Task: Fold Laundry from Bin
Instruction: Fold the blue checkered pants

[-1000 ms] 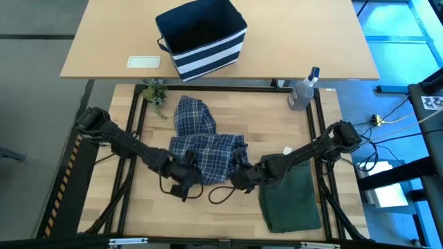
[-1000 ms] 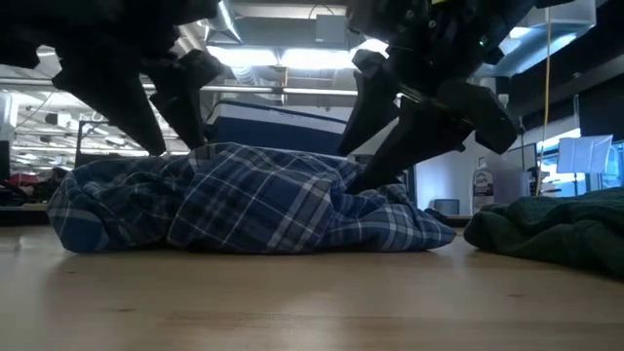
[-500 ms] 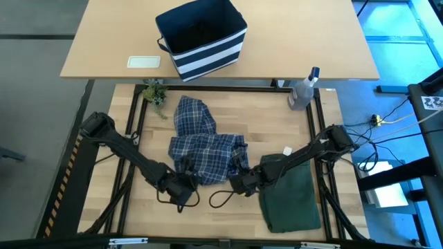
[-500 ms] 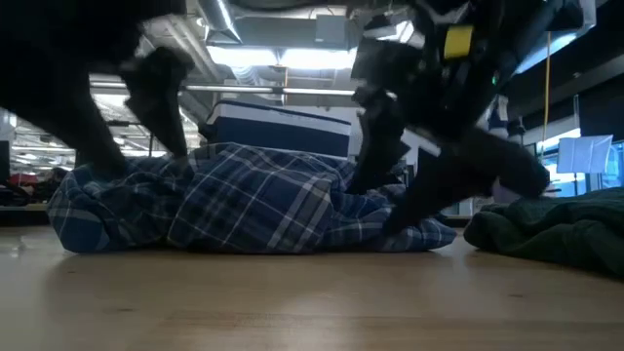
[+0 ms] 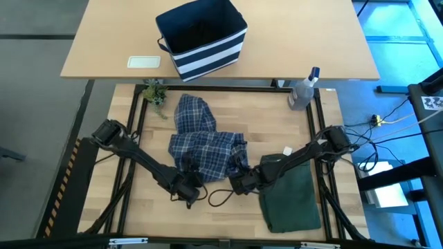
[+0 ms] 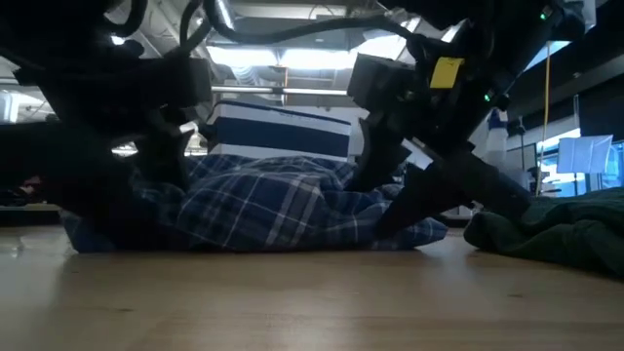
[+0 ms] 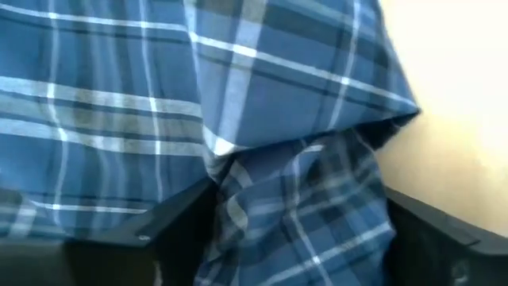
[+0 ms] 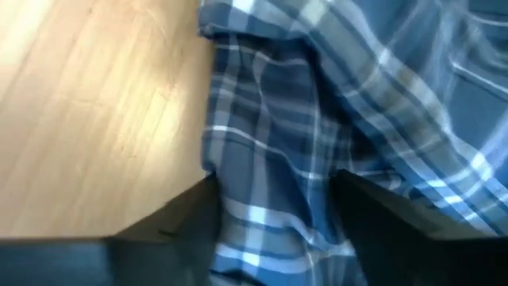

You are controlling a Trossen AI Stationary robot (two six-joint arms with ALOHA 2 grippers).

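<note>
The plaid shirt (image 5: 202, 142) sits crumpled mid-frame in the high view. Left gripper (image 5: 188, 185) is down at its lower-left edge, fingers spread with plaid cloth lying between them. Right gripper (image 5: 237, 181) is at the lower-right corner, jaws apart around a fold. The olive-green garment (image 5: 291, 199) lies lower right, and the bin (image 5: 202, 38) is up top centre.

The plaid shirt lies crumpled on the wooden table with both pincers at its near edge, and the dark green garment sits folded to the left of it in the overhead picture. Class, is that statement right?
Not quite. In the high view the dark green garment lies to the right of the plaid shirt, not the left. The rest stands: the shirt is crumpled on the wooden table, with the left pincer and right pincer at its near edge.
</note>
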